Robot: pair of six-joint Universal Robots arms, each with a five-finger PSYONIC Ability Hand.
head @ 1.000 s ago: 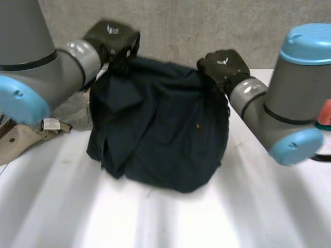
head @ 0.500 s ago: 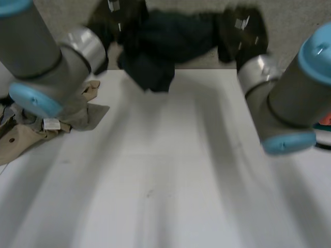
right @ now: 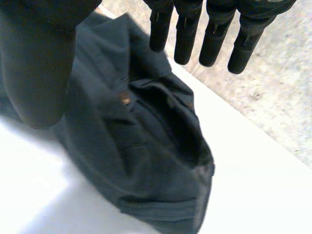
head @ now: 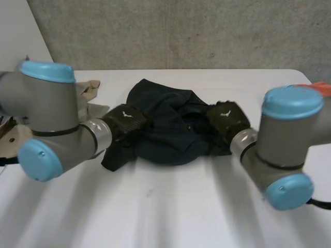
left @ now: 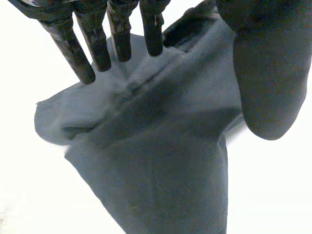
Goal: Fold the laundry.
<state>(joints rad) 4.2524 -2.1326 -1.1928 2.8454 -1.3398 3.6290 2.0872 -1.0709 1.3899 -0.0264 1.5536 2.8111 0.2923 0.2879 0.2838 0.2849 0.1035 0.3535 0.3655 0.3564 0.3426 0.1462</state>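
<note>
- Laundry is not folded yet: dark cloth [head: 168, 129] lies bunched nearer the worktop's [head: 165, 206] far edge.
- Left hand [head: 125, 120] and right hand [head: 226, 118] sit beside it, fingers straight, thumbs apart, holding nothing.

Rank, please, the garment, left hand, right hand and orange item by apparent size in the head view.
1. garment
2. left hand and right hand, about alike
3. orange item, partly hidden

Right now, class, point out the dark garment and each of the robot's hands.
dark garment [head: 170, 135], head view, its bunched middle.
left hand [head: 125, 120], head view, back of the hand.
right hand [head: 226, 118], head view, back of the hand.
</note>
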